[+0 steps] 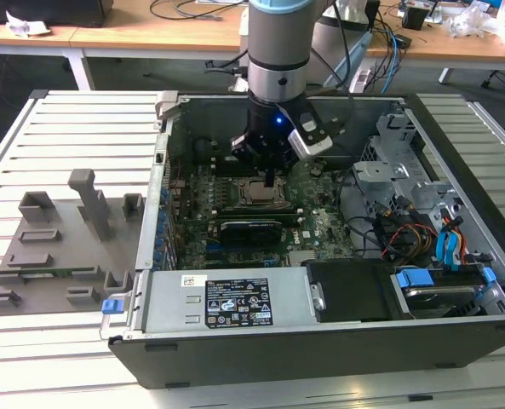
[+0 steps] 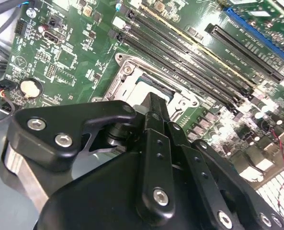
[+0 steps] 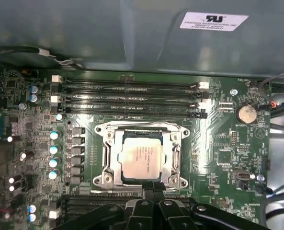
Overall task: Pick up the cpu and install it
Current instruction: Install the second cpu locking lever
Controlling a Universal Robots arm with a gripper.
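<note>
The cpu lies flat in the socket frame on the green motherboard, its pale metal top facing up. In the exterior view the cpu sits inside the open computer case, directly below the arm. My gripper hangs just above the socket's edge, its two black fingers pressed together with nothing between them. In the second wrist view the gripper points down at the socket frame, which is partly hidden behind it. In the exterior view the gripper hovers a little above the board.
Memory slots run beside the socket, and a coin battery sits further along the board. A black card lies near the socket. A drive cage and cables fill the exterior view's right. Grey fixture blocks stand outside the case.
</note>
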